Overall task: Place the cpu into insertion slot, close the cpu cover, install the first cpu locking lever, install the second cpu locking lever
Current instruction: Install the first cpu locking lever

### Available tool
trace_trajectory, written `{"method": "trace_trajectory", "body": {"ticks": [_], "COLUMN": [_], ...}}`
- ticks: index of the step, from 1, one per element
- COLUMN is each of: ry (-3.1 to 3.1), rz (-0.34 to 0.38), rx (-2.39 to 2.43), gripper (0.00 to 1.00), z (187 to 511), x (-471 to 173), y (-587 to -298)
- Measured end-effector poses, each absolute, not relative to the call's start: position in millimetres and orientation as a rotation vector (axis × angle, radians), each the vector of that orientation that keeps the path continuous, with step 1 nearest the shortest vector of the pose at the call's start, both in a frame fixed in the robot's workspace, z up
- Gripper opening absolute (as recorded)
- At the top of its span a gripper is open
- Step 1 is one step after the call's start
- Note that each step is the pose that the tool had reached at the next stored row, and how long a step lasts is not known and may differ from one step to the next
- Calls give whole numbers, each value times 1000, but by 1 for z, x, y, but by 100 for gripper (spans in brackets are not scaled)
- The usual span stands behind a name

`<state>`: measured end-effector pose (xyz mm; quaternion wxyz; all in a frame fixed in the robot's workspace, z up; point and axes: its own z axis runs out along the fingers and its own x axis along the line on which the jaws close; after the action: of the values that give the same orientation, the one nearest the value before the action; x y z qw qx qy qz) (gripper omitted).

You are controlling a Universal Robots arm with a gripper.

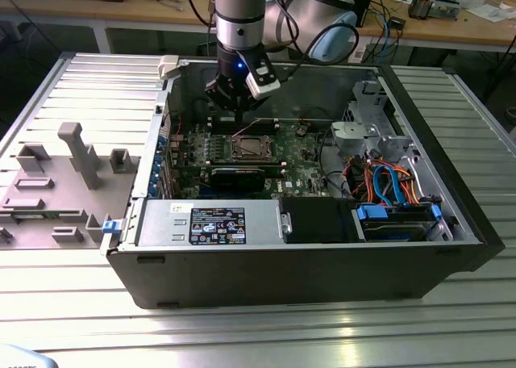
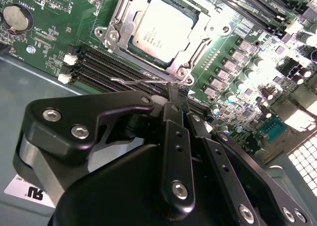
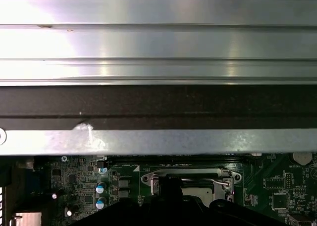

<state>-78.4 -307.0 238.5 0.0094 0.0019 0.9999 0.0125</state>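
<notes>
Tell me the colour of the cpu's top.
Dull silvery-tan metal, seated inside the cpu cover; the cpu shows best in the second wrist view.

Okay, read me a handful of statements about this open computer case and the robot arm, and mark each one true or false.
1. The cpu sits in its socket on the motherboard. True.
2. The cpu cover is a frame lying down around the chip. True.
3. The gripper is carrying the cpu above the case. False: the chip lies in the socket, and the gripper's tip is at a thin wire lever beside the socket.
4. In the exterior view, the arm reaches into the computer case from above. True.
5. The grey tray of holders lies on the exterior view's right of the case. False: it lies on the exterior view's left.
</notes>
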Motion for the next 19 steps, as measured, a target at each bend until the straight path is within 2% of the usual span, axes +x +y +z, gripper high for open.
{"method": "trace_trajectory", "body": {"ticks": [19], "ry": [3122], "rz": [40], "rx": [-82], "gripper": [11], "z": [232], "x": [-74], "y": [-301]}}
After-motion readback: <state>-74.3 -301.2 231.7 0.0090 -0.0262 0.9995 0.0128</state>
